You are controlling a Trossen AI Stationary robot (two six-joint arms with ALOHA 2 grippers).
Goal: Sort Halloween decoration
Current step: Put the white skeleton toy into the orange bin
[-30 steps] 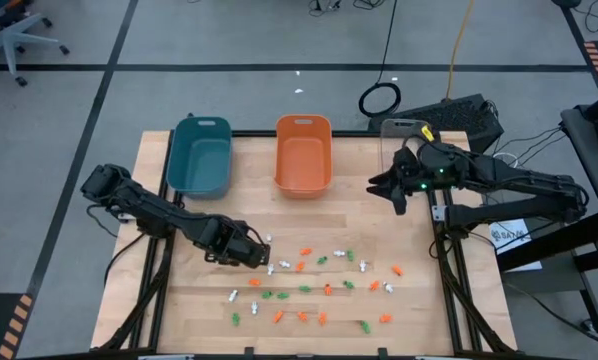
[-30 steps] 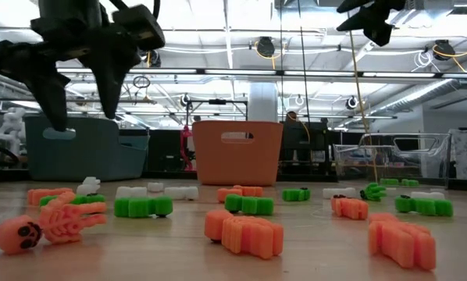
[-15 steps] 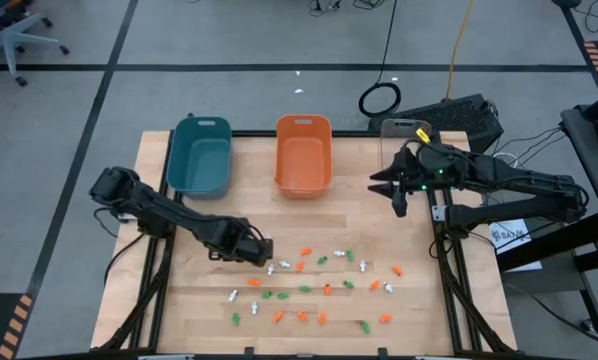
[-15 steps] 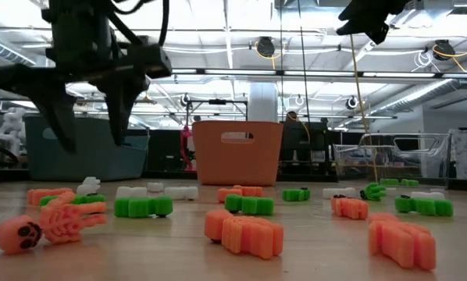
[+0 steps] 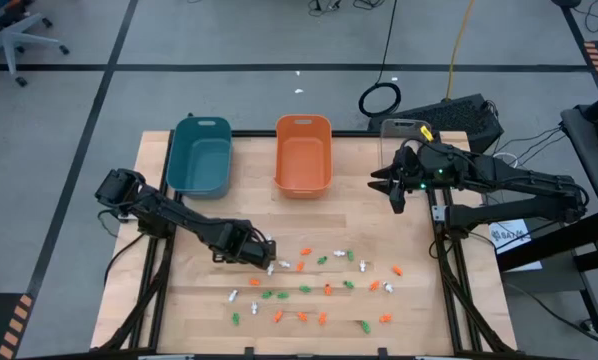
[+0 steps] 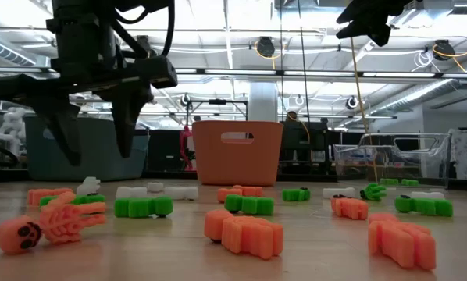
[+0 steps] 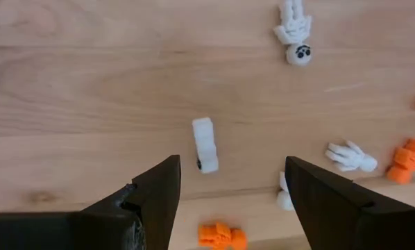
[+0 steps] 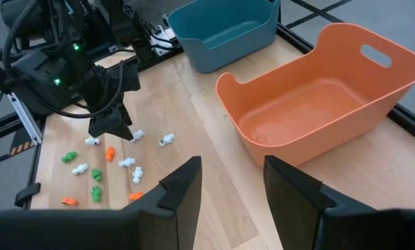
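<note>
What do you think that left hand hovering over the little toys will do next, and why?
Probably sink straight down and close on the small white trinket. The left hand hangs open above the table, and in its wrist view that white piece lies lengthwise between its two fingers, apart from its neighbours. The right hand waits in the air beside the orange bin.

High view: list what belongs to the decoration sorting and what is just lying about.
Job:
- Halloween decoration
- teal bin
- orange bin
- clear bin
- left gripper, open over a white piece
- right gripper, waiting

Lying about:
- cable loop
- office chair
</note>
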